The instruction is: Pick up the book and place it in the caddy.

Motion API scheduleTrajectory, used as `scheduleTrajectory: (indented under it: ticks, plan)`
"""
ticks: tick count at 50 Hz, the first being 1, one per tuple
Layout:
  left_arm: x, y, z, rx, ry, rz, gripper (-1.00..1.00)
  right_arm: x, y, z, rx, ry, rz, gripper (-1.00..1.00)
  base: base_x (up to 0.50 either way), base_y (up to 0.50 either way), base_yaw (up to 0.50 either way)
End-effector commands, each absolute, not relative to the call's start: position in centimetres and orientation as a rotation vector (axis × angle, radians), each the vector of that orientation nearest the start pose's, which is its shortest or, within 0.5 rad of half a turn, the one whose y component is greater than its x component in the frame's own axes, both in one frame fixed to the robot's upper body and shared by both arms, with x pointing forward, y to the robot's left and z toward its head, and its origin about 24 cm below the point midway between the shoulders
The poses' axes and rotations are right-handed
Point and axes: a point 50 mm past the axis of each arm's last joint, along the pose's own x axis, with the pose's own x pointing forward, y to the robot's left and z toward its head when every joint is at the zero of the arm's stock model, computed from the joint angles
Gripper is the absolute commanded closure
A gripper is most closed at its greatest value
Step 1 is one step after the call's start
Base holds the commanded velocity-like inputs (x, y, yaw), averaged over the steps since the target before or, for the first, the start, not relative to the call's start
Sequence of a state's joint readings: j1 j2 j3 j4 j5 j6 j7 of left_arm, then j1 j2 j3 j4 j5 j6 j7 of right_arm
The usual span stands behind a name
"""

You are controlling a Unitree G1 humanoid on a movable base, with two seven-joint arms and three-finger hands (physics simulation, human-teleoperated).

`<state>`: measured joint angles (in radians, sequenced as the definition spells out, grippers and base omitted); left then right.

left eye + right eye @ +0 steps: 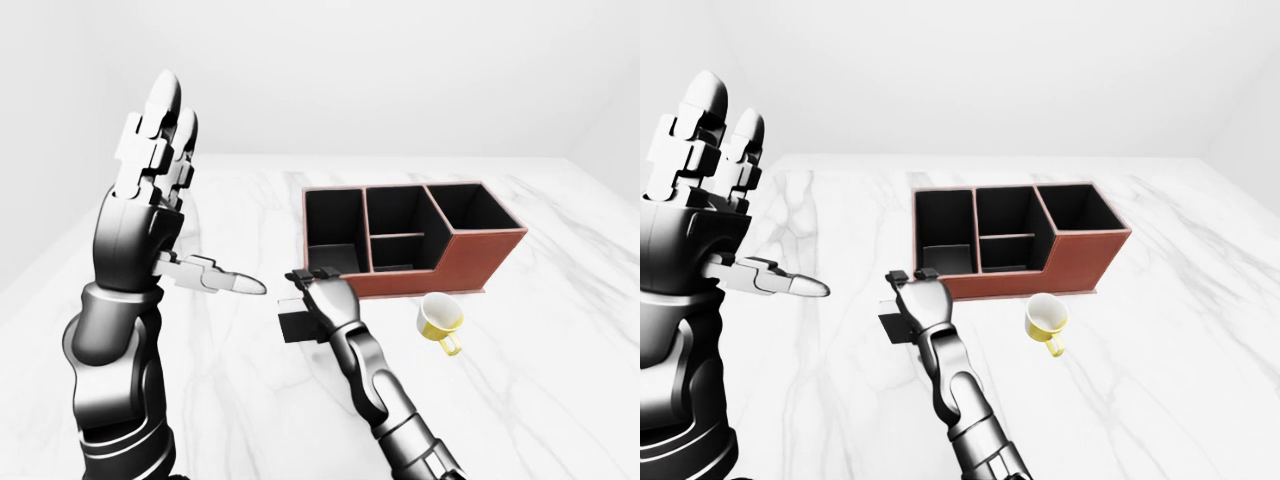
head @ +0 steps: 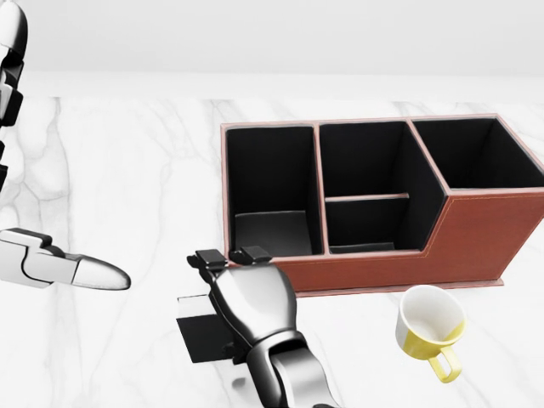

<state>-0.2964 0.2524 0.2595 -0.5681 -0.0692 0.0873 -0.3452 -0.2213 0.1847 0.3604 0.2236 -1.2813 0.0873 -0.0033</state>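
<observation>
White marble-veined worktop (image 2: 127,187), plain pale wall beyond.

Caddy (image 2: 476,234): red-brown outside w/ black lining, sits right of centre in the head view. Three sections across: left one is a tall open bay, middle one is split by a cross divider into a far and a near pocket, right one is a raised bay w/ a sloped side wall. A dark flat panel lies low in the left bay. No lettering, logo or label readable on the caddy.

Book (image 2: 202,336): black cover, white page edge showing along its far side, lies flat on the worktop just near-left of the caddy's left corner, outside the caddy. No title or print visible on it.

Right robot hand (image 2: 242,302): over the book's right part, back of hand up, fingers (image 2: 208,259) curled downward toward the caddy's near wall. It covers the right end of the book; can't tell whether the fingers actually clamp the book, since the underside is hidden.

Left robot hand (image 1: 150,190): raised upright at the left of the left-eye view, fingers straight and spread, thumb (image 1: 215,275) pointing right over the worktop. Holds nothing, well apart from the book.

Cup (image 2: 429,327): white inside, yellow outside and handle, tipped on its side just near the caddy's near wall, right of the book. No markings on it.
</observation>
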Motion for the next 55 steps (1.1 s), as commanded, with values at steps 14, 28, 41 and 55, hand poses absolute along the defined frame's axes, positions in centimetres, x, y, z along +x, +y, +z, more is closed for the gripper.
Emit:
scheduleTrajectory:
  ticks: [14,28,41,55]
  plan:
    - [23.9,19.4,23.1,0.325,-0.712,-0.192,-1.00,27.9,-0.2,3.8,-1.239,-0.212,0.325,-0.47,0.00,0.00,0.00]
    - [24.1,19.6,22.6,0.313,-0.688,-0.192,-1.00,28.5,-0.4,2.2,-1.268,-0.180,0.320,-0.47,0.00,0.00,0.00]
    - [23.7,19.5,22.9,0.317,-0.705,-0.195,-1.00,27.8,-0.2,1.1,-1.276,-0.167,0.338,-0.47,0.00,0.00,0.00]
    - [23.5,19.6,23.0,0.316,-0.713,-0.194,-1.00,27.7,-0.1,0.4,-1.282,-0.151,0.347,-0.50,0.00,0.00,0.00]
